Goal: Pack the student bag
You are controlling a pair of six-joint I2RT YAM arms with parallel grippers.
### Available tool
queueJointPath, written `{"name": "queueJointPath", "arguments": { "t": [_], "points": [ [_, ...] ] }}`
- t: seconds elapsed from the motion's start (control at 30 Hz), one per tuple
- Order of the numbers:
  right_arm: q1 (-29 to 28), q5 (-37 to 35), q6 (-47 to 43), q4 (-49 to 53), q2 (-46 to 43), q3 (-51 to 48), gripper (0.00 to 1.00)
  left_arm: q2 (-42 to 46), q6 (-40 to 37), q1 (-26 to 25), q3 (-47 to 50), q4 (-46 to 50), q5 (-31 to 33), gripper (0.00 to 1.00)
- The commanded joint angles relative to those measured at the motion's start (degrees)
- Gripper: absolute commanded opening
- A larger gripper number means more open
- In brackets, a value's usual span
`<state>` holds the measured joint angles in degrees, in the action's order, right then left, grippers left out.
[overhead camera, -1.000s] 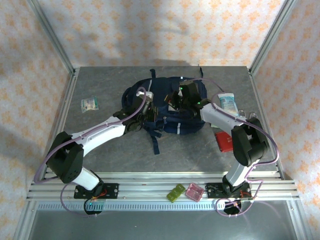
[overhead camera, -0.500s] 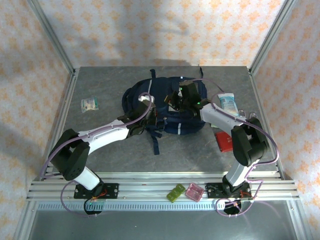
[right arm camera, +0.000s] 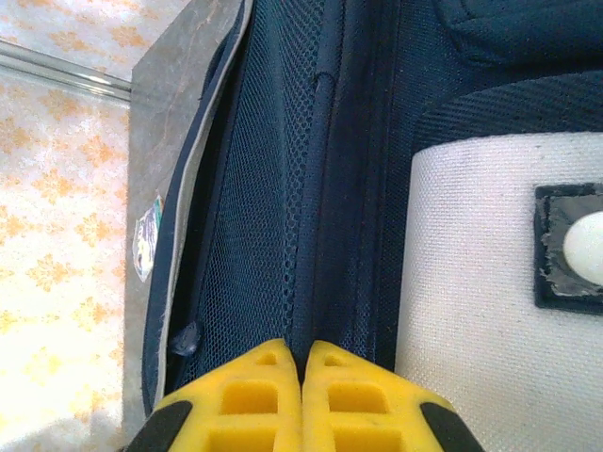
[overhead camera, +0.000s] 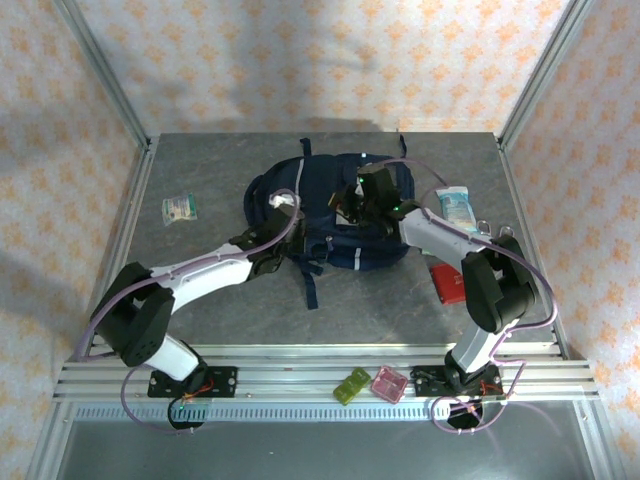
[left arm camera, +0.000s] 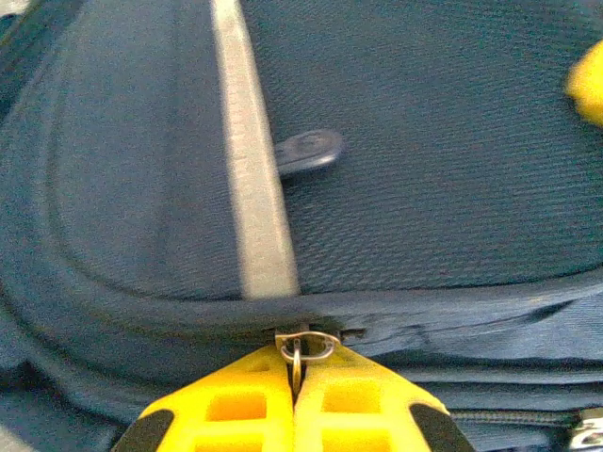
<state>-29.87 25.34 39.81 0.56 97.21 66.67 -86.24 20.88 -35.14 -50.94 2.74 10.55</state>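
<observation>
Floral-papered walls (overhead camera: 330, 60), grey tabletop (overhead camera: 380, 310)

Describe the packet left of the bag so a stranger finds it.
Start at the big navy bag mid-table. Go left toward the table's edge: the packet lies there alone. It is small and green-white, unlike the red item on the right.

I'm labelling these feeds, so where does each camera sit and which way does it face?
Top external: above and behind the arm bases, looking down at the table and backpack; both arms show.
Left wrist: on the left arm, facing the backpack's front; left gripper shut on a zipper pull.
Right wrist: on the right arm, looking along the backpack's side; right gripper shut.
Shared: the backpack in all three.
</observation>
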Motion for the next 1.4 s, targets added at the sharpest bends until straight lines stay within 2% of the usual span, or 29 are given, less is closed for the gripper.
{"name": "queueJointPath", "arguments": {
  "t": [0.0, 0.2, 0.4, 0.53, 0.63, 0.67, 0.7, 0.9, 1.1, 1.37],
  "points": [
    [0.27, -0.88, -1.23, -4.69, -3.29, 0.0, 0.0, 2.55, -0.41, 3.4, 2.28, 4.72, 5.15, 0.0],
    [0.62, -2.2, -2.82, -2.68, -0.45, 2.89, 0.0, 3.2, -0.77, 2.07, 0.97, 6.57, 0.08, 0.0],
    [3.18, -3.64, -5.73, 1.56, 4.78, 10.43, 0.0, 4.56, 0.54, -3.77, 0.9, 6.47, -4.21, 0.0],
    [4.02, -4.54, -7.0, 5.14, 7.07, 14.97, 0.0, 4.08, 2.63, -5.81, 0.43, 4.63, -7.43, 0.0],
    [4.03, -3.91, -6.16, 6.44, 5.63, 14.13, 0.28, 3.47, 3.71, -6.6, -0.81, 3.98, -7.64, 0.0],
    [4.03, -3.59, -5.48, 6.62, 4.78, 13.02, 0.33, 3.13, 4.0, -6.69, -1.39, 4.1, -7.66, 0.0],
    [4.02, -3.23, -4.47, 6.67, 3.29, 11.31, 0.38, 2.74, 4.32, -6.87, -2.04, 4.11, -7.65, 0.0],
    [2.82, -2.18, -0.49, 7.13, -6.18, 0.55, 0.49, 0.77, 4.42, -7.58, -3.99, 3.94, -7.52, 0.0],
    [0.59, 0.54, 3.9, 8.17, -8.76, -4.19, 0.46, 0.3, 4.2, -7.83, -4.61, 4.63, -6.97, 0.0],
    [-1.81, 1.12, 6.89, 5.41, -4.22, -3.02, 0.46, -0.34, 3.85, -8.53, -5.83, 5.87, -5.8, 0.0]
  ]
}}
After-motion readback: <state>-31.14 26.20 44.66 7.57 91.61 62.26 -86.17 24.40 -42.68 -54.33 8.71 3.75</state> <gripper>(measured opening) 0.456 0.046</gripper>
